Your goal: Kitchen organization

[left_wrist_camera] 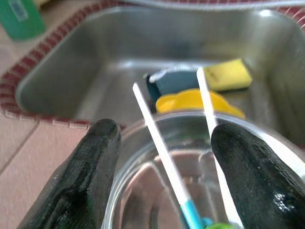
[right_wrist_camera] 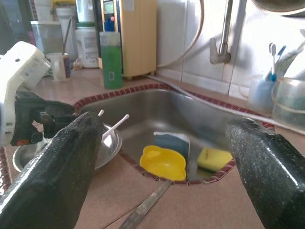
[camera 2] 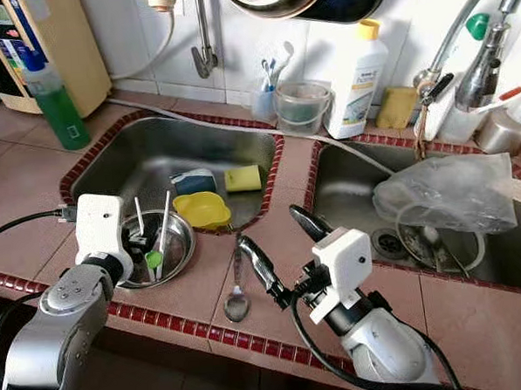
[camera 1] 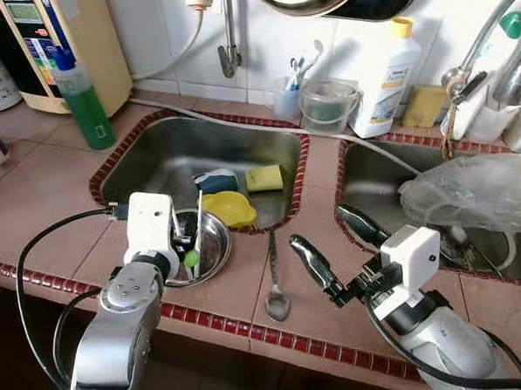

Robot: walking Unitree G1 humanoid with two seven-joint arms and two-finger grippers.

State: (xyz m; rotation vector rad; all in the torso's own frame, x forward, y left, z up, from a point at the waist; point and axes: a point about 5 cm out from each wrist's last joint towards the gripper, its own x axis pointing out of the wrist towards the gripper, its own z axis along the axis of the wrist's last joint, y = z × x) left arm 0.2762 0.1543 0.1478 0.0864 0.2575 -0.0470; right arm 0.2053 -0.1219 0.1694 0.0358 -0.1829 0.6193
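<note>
— Where is the left pincer?
— Over the steel bowl on the counter at the front edge of the left sink. Its fingers are spread either side of the white sticks in the bowl, gripping nothing.
— And the right pincer?
— Wide open and empty above the counter, near the spoon by the counter's front edge.
— In the sink?
— A yellow dish and a yellow sponge.

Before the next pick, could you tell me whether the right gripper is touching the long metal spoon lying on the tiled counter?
Apart. In the left eye view the right gripper, fingers open, sits beside the long metal spoon with bare counter between them.
</note>
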